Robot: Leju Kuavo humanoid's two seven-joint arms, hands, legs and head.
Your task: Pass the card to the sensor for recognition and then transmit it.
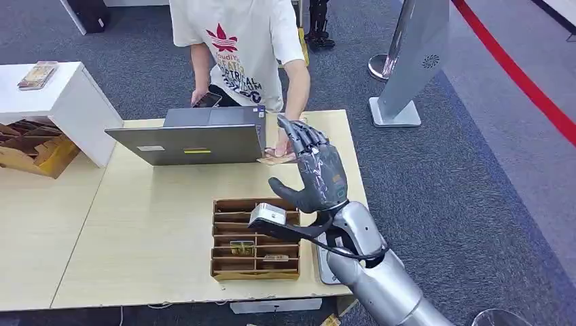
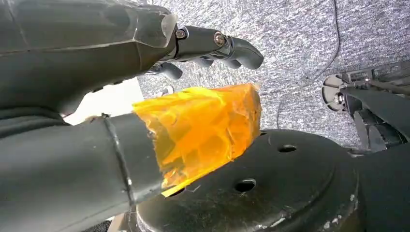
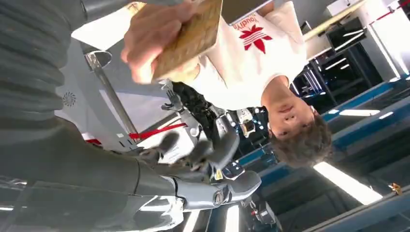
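Observation:
A tan card [image 1: 275, 160] lies at the far side of the table beside the laptop, pinched in a person's hand [image 1: 282, 146]. My right hand [image 1: 318, 173] is raised just in front of it with fingers spread, and I see nothing in it. In the right wrist view the person's hand [image 3: 150, 38] holds the card [image 3: 191, 36], apart from my spread fingers [image 3: 203, 145]. A small grey camera is fixed to my right wrist, above the wooden organiser [image 1: 255, 273]. My left hand [image 2: 96, 63] hangs over the carpet, its orange-taped thumb [image 2: 198, 130] apart from its fingers, holding nothing.
An open grey laptop [image 1: 197, 139] stands on the light wooden table [image 1: 149, 224], with the person in a white shirt [image 1: 238, 41] behind it. A white cabinet [image 1: 61, 102] is at the left and a grey kiosk stand [image 1: 407, 61] at the back right.

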